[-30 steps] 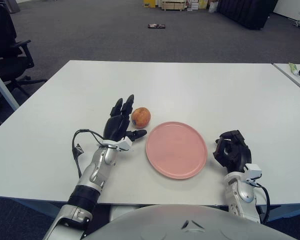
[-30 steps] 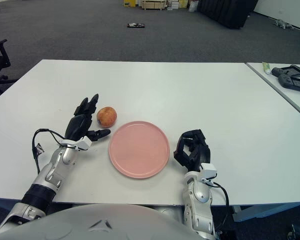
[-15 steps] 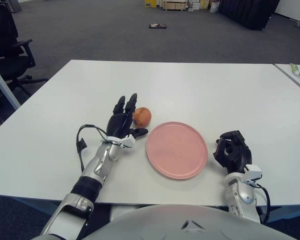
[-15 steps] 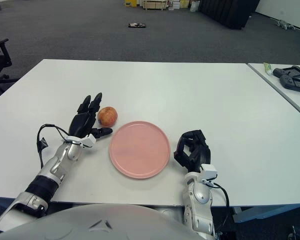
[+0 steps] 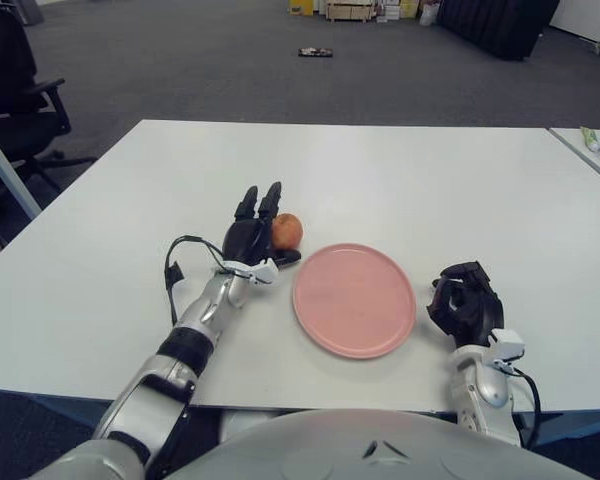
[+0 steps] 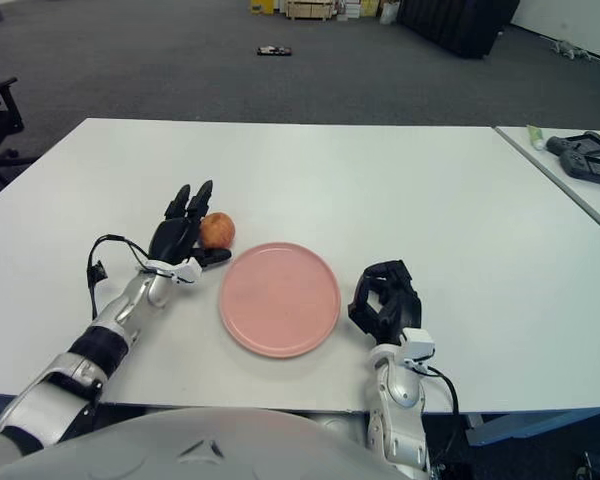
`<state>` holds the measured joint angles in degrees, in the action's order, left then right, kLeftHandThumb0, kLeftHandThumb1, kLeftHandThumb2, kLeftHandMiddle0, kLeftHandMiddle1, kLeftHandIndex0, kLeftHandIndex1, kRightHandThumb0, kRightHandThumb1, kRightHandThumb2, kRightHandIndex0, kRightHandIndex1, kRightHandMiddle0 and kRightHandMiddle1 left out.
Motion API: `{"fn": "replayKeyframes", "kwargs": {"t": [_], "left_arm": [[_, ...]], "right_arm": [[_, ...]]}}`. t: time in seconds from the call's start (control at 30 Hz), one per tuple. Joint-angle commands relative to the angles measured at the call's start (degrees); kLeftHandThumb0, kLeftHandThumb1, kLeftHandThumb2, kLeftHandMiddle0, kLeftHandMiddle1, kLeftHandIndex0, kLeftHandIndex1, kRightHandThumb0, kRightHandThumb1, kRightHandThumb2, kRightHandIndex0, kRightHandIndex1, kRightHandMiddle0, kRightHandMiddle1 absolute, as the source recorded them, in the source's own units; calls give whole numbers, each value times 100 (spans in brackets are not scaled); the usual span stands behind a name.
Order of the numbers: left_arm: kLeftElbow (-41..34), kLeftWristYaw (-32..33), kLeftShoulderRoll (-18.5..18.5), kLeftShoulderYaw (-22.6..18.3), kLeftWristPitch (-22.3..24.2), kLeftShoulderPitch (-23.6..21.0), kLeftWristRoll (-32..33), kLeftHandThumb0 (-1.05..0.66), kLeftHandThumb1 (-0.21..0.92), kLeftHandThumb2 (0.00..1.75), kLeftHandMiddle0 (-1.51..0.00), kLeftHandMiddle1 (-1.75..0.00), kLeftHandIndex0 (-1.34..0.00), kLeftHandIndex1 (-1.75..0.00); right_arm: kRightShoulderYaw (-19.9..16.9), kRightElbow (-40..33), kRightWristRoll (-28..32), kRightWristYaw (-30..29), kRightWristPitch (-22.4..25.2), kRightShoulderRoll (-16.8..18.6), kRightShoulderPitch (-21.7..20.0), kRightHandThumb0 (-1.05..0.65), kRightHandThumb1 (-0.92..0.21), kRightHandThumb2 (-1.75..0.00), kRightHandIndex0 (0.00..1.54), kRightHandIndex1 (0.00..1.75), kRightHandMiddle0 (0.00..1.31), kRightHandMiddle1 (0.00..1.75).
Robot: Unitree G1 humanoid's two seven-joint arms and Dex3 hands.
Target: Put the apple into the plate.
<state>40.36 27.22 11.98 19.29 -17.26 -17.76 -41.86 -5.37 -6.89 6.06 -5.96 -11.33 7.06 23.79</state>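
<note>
1. over the last second the left hand (image 5: 252,232) has slid forward and a little toward the plate, nearing the apple (image 5: 287,231) wide open; its fingers now stand up along the apple's left side and the thumb reaches under its near side.
2. the apple sits on the table (image 5: 400,170) left of centre, nearer the front edge than the far one, just beyond the upper left rim of the pink plate (image 5: 353,298) and not inside it.
3. the left hand's fingers are spread apart, cupping the apple but not clamped on it; i cannot tell whether they touch its skin.
4. the right hand (image 6: 385,298) is idle, curled into a fist holding nothing, just right of the plate near the table's front edge.
5. risk: the apple is round and free to roll, so if the fingers close unevenly it may squirt toward the far edge or off to the right.
6. risk: the thumb is low and close to the plate rim, so a sweep toward the plate could knock or push the plate toward the front edge.
7. risk: a shallow three-finger hold may let the apple slip during the lift and bounce off the plate.
</note>
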Motion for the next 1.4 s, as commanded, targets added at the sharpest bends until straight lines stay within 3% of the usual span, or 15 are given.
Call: {"fn": "replayKeyframes", "kwargs": {"t": [0.0,0.1,0.17,0.27,0.47,0.63,0.73,0.87,1.1,1.33,1.37], "left_arm": [[562,212,10,61,-114,-378,41,-96,68,39,-1,-1,0,-7],[1077,319,3,84,-210,-566,98,-89,53,63,-3,-18,0,-32],[1188,325,-16,92,-226,-613,152,-80,44,76,-2,-49,0,-56],[1364,363,-29,122,-288,-695,205,-73,38,86,-1,-72,0,-74],[1582,444,-15,210,-422,-792,242,-66,35,95,-6,-95,0,-104],[1784,555,-8,297,-553,-826,235,-64,36,98,-9,-101,0,-114],[1863,715,31,407,-665,-864,150,-61,36,101,-12,-109,0,-131],[1970,900,80,562,-741,-918,46,-58,35,104,-20,-118,-11,-143],[2126,1082,153,777,-881,-992,-71,-54,33,108,-32,-126,-26,-149],[2277,1197,190,963,-897,-1071,-149,-51,32,111,-39,-132,-31,-153],[2297,1203,190,977,-895,-1080,-149,-47,41,102,-40,-134,-39,-155]], "right_arm": [[-34,44,42,-20,-43,65,-50,-42,-51,-108,108,175,46,175],[-38,48,48,2,-71,51,-42,-42,-51,-108,108,175,46,175],[-42,47,63,17,-93,50,-35,-42,-51,-108,108,175,46,175],[-49,56,64,21,-133,54,-32,-42,-51,-108,108,175,46,175],[-49,89,-3,6,-188,37,-42,-42,-50,-109,108,175,47,175],[-50,86,-12,11,-179,26,-44,-42,-50,-110,108,175,47,175],[-51,53,27,29,-132,25,-41,-42,-50,-110,108,175,47,175],[-58,19,101,49,-99,44,-36,-42,-50,-110,108,175,47,175],[-65,1,98,59,-98,47,-33,-42,-50,-110,108,175,47,175],[-64,-23,114,69,-82,50,-25,-42,-50,-109,107,175,47,175],[-63,-25,112,70,-82,49,-25,-42,-50,-109,107,175,47,175]]}}
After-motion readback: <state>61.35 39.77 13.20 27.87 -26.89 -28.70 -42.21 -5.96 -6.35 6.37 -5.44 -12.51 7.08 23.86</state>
